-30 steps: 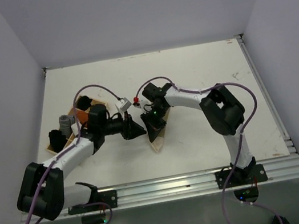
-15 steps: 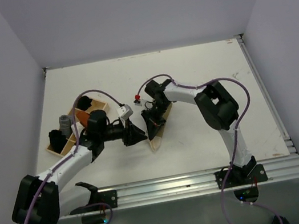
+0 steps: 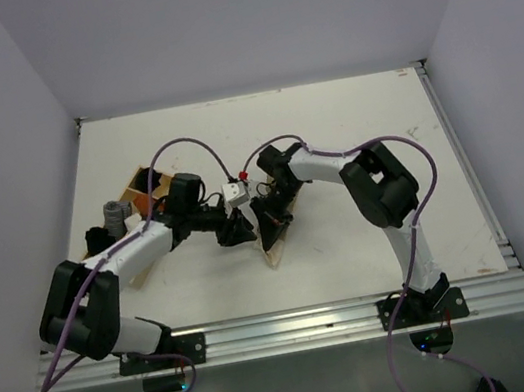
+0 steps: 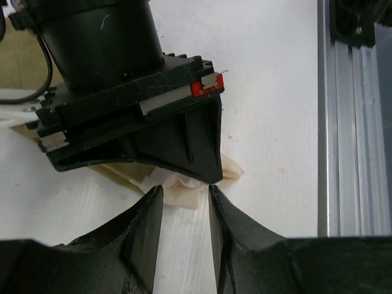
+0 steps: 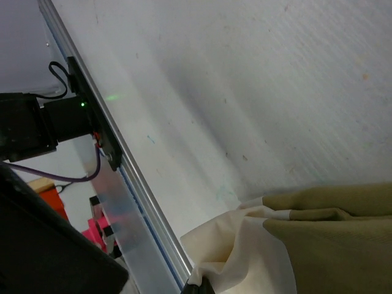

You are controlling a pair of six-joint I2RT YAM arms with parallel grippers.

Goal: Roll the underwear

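Observation:
The underwear (image 3: 274, 237) lies mid-table, olive-khaki with a cream-beige tip pointing to the near edge. In the right wrist view its olive part (image 5: 334, 245) and cream part (image 5: 245, 242) fill the lower right. My right gripper (image 3: 269, 217) sits on top of it, and its fingertips (image 5: 202, 289) pinch a cream fold. My left gripper (image 3: 238, 229) is close beside it on the left. In the left wrist view the left gripper (image 4: 184, 187) is open, with a cream edge of the underwear (image 4: 231, 171) just beyond its tips, under the right gripper's black body (image 4: 153, 122).
A wooden divided tray (image 3: 150, 178) stands at the left with an orange-red cloth bundle (image 3: 146, 208), a grey roll (image 3: 115, 214) and black items (image 3: 98, 243). An aluminium rail (image 3: 314, 319) runs along the near edge and also shows in the left wrist view (image 4: 343, 122).
My left gripper has come down a little, still close beside the right gripper at the underwear. The right gripper has stayed on the cloth, barely shifting.

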